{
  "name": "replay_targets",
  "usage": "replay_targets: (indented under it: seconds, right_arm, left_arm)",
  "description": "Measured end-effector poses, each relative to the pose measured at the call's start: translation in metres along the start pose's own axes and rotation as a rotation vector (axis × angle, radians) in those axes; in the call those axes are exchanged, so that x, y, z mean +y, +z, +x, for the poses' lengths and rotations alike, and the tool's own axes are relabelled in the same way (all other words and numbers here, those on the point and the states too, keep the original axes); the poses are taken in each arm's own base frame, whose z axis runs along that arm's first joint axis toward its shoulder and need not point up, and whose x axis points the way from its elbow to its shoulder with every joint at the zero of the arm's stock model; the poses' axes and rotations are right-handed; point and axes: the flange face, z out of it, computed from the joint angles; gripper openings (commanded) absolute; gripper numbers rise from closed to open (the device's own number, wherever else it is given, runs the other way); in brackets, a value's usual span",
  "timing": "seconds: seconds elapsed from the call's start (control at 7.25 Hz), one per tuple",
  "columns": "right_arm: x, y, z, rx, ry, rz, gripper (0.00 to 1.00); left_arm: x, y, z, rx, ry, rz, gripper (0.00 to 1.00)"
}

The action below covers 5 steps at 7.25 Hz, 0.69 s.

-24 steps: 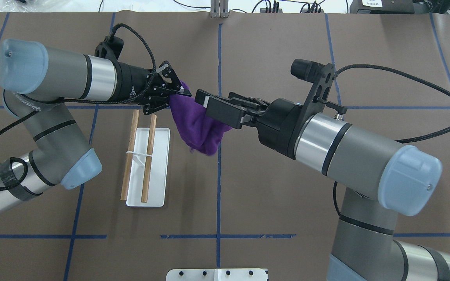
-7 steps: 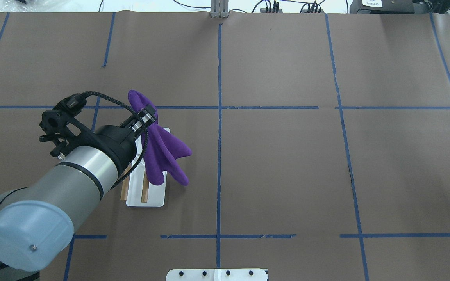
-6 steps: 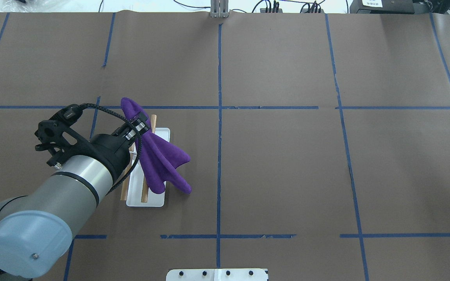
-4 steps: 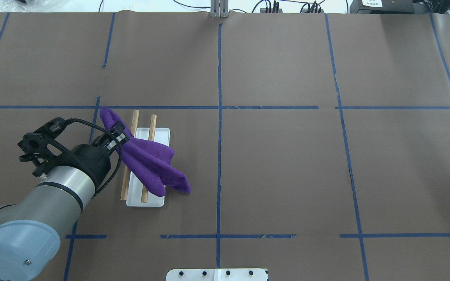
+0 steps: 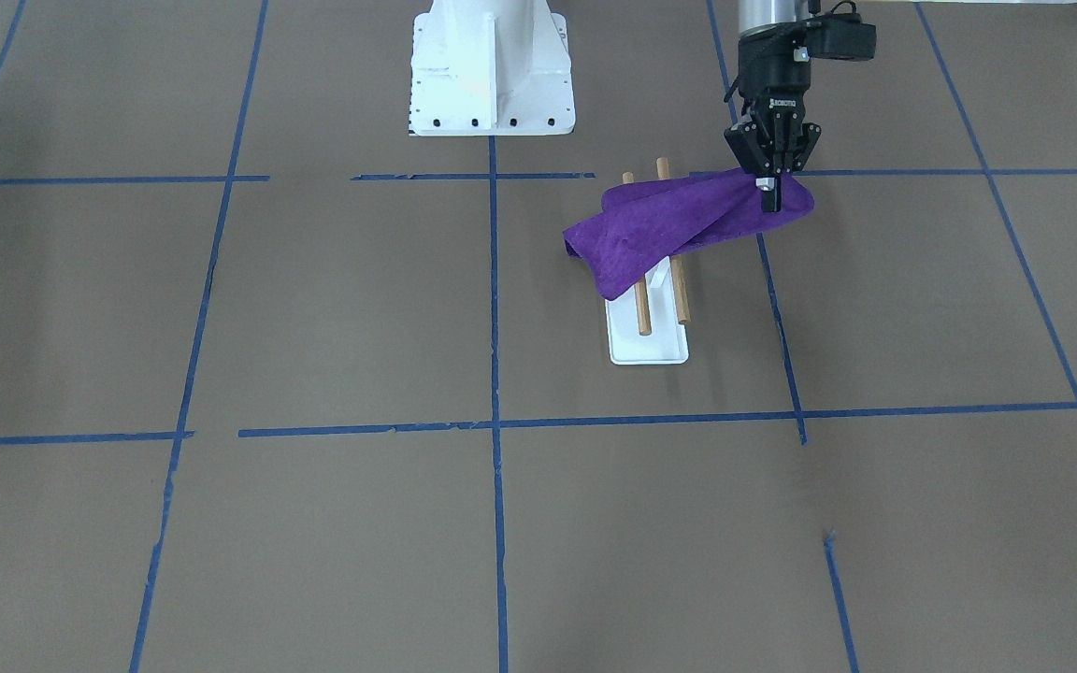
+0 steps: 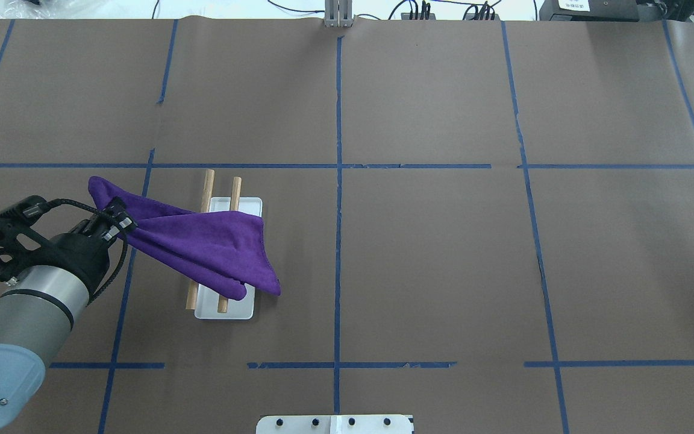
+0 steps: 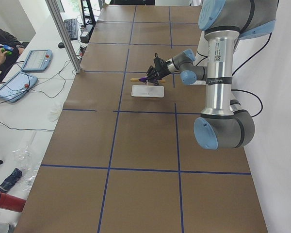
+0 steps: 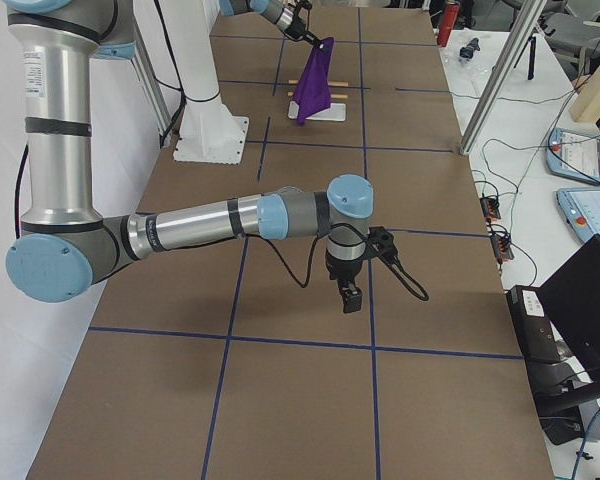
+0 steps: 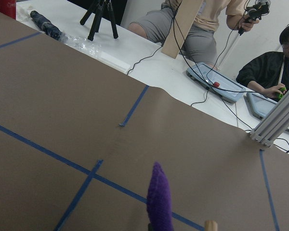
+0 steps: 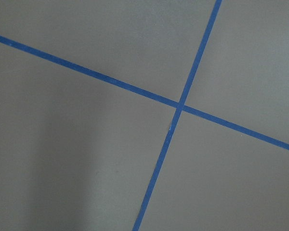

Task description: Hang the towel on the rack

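Observation:
A purple towel [image 6: 208, 241] lies across the two brown dowel rods [image 6: 207, 188] of the rack, whose white base [image 6: 226, 308] stands left of the table's middle. My left gripper [image 6: 115, 220] is shut on one towel corner, left of the rack and above the table. The towel's other end hangs off the rack's right side. In the front view the left gripper [image 5: 770, 194] holds the towel [image 5: 669, 224] to the right of the rack [image 5: 648, 348]. My right gripper [image 8: 350, 298] shows only in the exterior right view, low over the table; I cannot tell whether it is open or shut.
The white robot pedestal [image 5: 490, 70] stands at the robot's edge of the table. Blue tape lines [image 6: 338, 181] cross the brown table cover. An aluminium post [image 6: 338, 13] stands at the far edge. Operators [image 9: 274, 72] sit beyond the far side.
My left gripper has moved left and toward the robot, pulling the towel across both rods. The right arm, which earlier held the towel too, has left the overhead view.

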Motion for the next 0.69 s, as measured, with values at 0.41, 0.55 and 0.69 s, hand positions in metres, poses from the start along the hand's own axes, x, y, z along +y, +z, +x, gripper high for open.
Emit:
replay_targets:
  seconds: [0.41,0.55,0.69]
  right_arm:
    - [0.010,0.010,0.004,-0.020,0.027,-0.018,1.00]
    - [0.011,0.013,0.006,-0.030,0.034,-0.022,1.00]
    - [0.009,0.013,0.005,-0.031,0.031,-0.017,1.00]
  left_arm:
    - [0.015,0.018,-0.015,-0.037,0.028,0.004,1.00]
    - [0.024,0.028,-0.022,-0.059,0.050,-0.001,1.00]
    - [0.030,0.033,-0.028,-0.078,0.069,-0.025,1.00]
